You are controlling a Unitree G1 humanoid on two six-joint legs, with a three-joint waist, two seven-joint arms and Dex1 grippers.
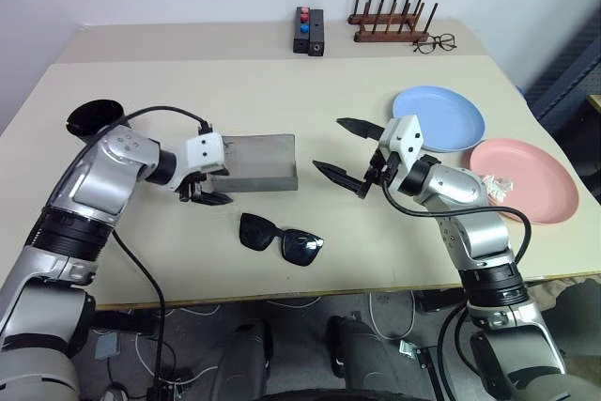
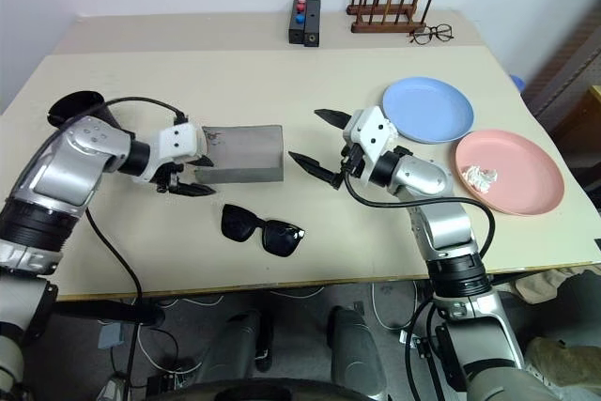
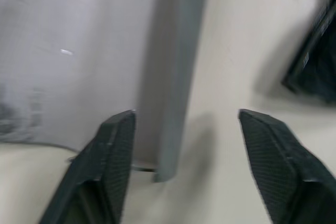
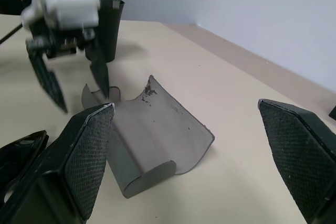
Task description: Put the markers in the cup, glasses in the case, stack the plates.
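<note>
Left end effector [image 1: 208, 196] hangs over the near left end of the grey case [image 1: 258, 161], fingers parted, nothing between them. Right end effector [image 1: 344, 152] is spread wide and empty, just right of the case. Sunglasses [image 1: 280, 240] lie on the tabletop [image 1: 235, 91] in front of the case. Black cup [image 1: 93, 118] stands far left; blue plate [image 1: 441, 117] and pink plate [image 1: 526, 180] sit side by side at right.

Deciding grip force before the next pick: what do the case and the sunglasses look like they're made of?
Case: grey, matte, apparently a thin stiff shell, plastic or covered board; its lid curves without sagging, with a scuffed dark spot at one edge. Sunglasses: thick black frame, probably hard plastic, with dark, faintly glossy lenses.
</note>
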